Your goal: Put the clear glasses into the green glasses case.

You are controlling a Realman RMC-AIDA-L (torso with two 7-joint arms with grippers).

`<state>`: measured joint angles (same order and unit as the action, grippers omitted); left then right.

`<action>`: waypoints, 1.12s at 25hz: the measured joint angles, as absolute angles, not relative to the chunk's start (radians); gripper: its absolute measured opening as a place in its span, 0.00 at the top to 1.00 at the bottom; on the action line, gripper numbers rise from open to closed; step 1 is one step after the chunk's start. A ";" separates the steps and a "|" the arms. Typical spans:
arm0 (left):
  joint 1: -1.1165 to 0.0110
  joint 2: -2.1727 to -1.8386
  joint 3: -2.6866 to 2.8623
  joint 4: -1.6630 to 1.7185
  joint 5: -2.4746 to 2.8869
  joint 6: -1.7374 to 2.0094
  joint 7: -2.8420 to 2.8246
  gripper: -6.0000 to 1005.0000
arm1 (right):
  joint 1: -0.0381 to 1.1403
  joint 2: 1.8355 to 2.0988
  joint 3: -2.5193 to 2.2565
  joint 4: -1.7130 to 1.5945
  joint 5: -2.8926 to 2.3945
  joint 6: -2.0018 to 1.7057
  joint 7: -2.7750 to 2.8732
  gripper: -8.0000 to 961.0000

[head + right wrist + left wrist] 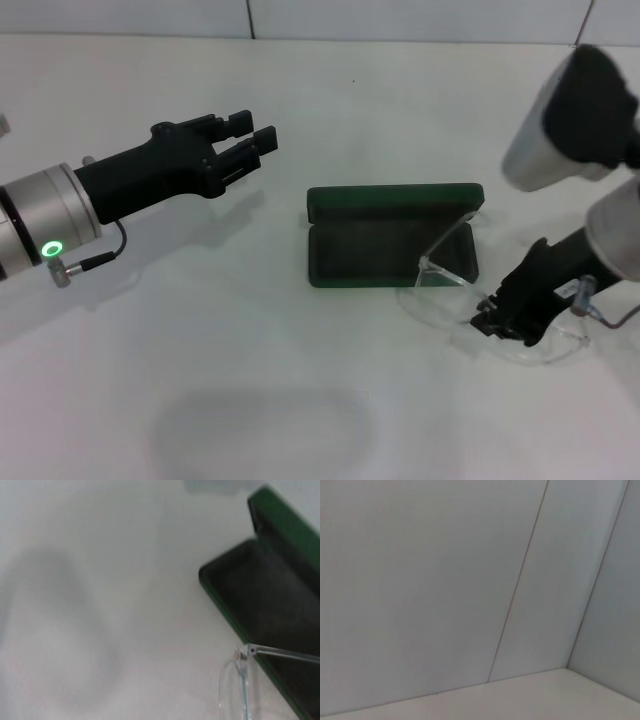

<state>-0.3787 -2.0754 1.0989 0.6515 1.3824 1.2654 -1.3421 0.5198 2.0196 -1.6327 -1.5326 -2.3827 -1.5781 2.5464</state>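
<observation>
The right end effector (492, 318) was low over the white bench (250, 400) at the near right, its dark fingers closed on the frame of the clear glasses (520, 335). The clear glasses were held low over the bench just beside the near right corner of the green glasses case (392, 240), with one clear arm (447, 240) raised and extending over the case's right end. The green glasses case lay open at the bench centre, dark lining up, lid standing along its far edge. The left end effector (252, 140) hovered above the bench, well apart from the case on the left, fingers slightly parted and holding nothing.
</observation>
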 joint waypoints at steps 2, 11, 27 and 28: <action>-0.375 -2.075 1.099 0.652 1.370 1.269 -1.344 0.57 | 0.495 2.019 -1.596 -1.559 -2.356 -1.592 2.516 0.86; -0.353 -2.049 1.082 0.641 1.271 1.418 -1.344 0.57 | 0.398 2.018 -1.310 -1.605 -2.106 -1.737 2.281 0.87; -0.500 -2.087 1.088 0.465 1.277 1.414 -1.170 0.57 | 0.390 2.015 -1.104 -1.154 -1.686 -1.885 1.707 0.87; -0.512 -2.087 1.094 0.455 1.277 1.415 -1.167 0.57 | 0.395 2.015 -1.103 -1.140 -1.682 -1.886 1.701 0.87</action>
<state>-0.5117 -2.0874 1.0941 0.4549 1.2773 1.4149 -1.1668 0.3950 2.0146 -1.1030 -1.1398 -1.6818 -1.8860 1.7014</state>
